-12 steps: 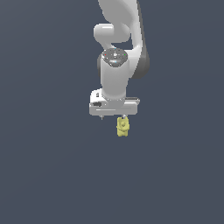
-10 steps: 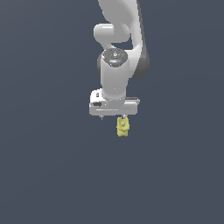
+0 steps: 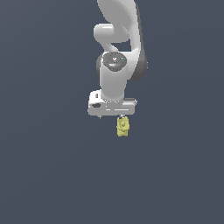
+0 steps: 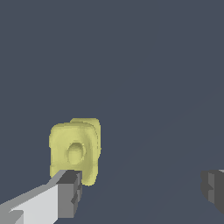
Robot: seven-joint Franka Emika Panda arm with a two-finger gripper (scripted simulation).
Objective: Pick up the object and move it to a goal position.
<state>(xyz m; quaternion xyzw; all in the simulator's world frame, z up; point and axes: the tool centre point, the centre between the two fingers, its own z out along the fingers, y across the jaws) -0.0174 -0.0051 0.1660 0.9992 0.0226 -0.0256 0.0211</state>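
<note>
The object (image 3: 123, 127) is a small, lumpy, pale-yellow item lying just below the white gripper (image 3: 110, 117) in the exterior view, under the finger on that view's right. In the wrist view the object (image 4: 74, 148) sits just beyond the tip of one grey finger pad (image 4: 69, 192). The other finger pad (image 4: 214, 189) is far off at the opposite edge. The gripper (image 4: 140, 190) is open wide and nothing lies between the jaws. I cannot tell whether the near finger touches the object. No goal marker shows in either view.
A plain dark grey surface (image 3: 48, 175) fills both views. The white arm (image 3: 116, 65) rises above the gripper to the top edge of the exterior view.
</note>
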